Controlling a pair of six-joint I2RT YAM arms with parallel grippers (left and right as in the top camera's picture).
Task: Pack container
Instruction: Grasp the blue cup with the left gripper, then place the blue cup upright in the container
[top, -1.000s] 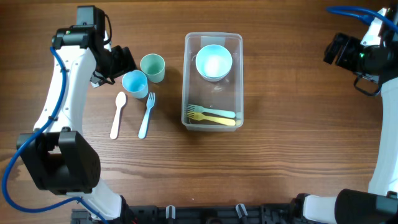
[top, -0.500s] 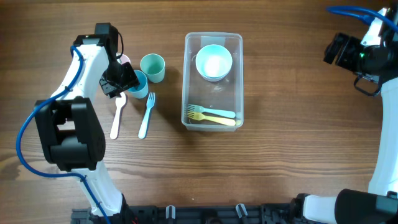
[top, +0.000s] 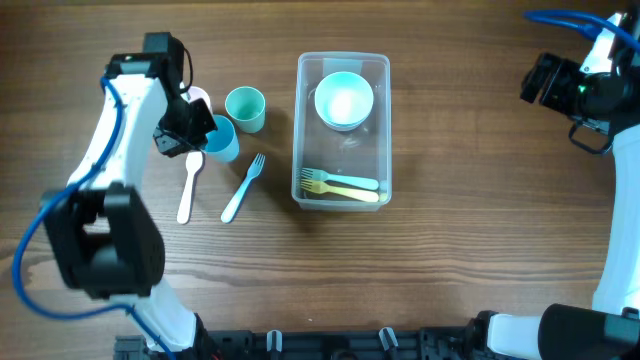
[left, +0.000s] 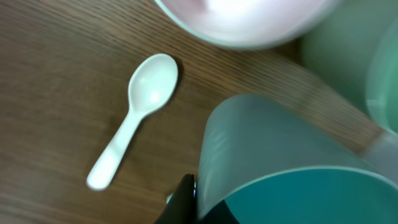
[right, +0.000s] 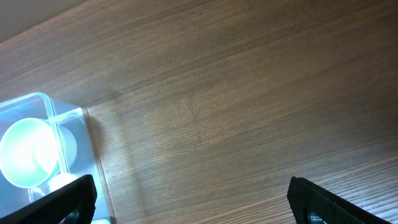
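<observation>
The clear container (top: 343, 62) stands mid-table, holding a pale blue bowl (top: 344, 100) and a green and a yellow fork (top: 340, 185). Left of it, my left gripper (top: 203, 138) is shut on the wall of the blue cup (top: 222, 142). In the left wrist view one dark finger (left: 183, 200) presses the outside of the blue cup (left: 273, 149). A green cup (top: 245, 108) and a pink cup (top: 200, 96) sit close by. My right gripper (top: 532, 80) hovers open and empty at the far right, its fingers (right: 68, 199) wide apart and the container (right: 62, 118) at their left.
A white spoon (top: 189, 185) and a pale blue fork (top: 241, 188) lie on the wood in front of the cups. The spoon (left: 134, 118) also lies left of the cup in the left wrist view. Bare wooden table lies between the container and the right arm.
My left gripper closed on the blue cup's wall. The blue fork was nudged and now lies tilted, tines to the right. The right arm has not moved.
</observation>
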